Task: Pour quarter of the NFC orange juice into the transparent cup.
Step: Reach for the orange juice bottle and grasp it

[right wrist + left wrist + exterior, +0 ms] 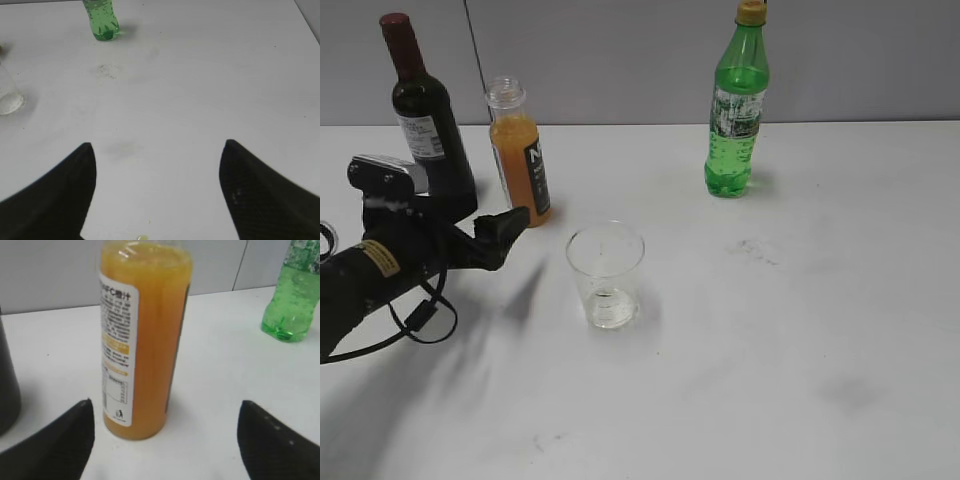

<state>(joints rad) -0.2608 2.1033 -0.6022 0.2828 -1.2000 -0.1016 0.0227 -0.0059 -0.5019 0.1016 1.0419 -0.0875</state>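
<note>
NFC orange juice (145, 340) uncapped, nearly full, upright; left claw (165, 440) spread apart, short of it.

Orange juice bottle (519, 155), black label, white letters; clear cup (606, 274); green soda bottle (736, 110), yellow cap; dark wine bottle (427, 115); white surface (800, 330).

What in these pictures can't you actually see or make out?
- Wine bottle: its base is hidden behind the left end effector in the exterior view.
- NFC orange juice: neck cut off by the top edge in the left wrist view; label print too blurred to read.
- Transparent cup: cut by the left edge in the right wrist view.
</note>
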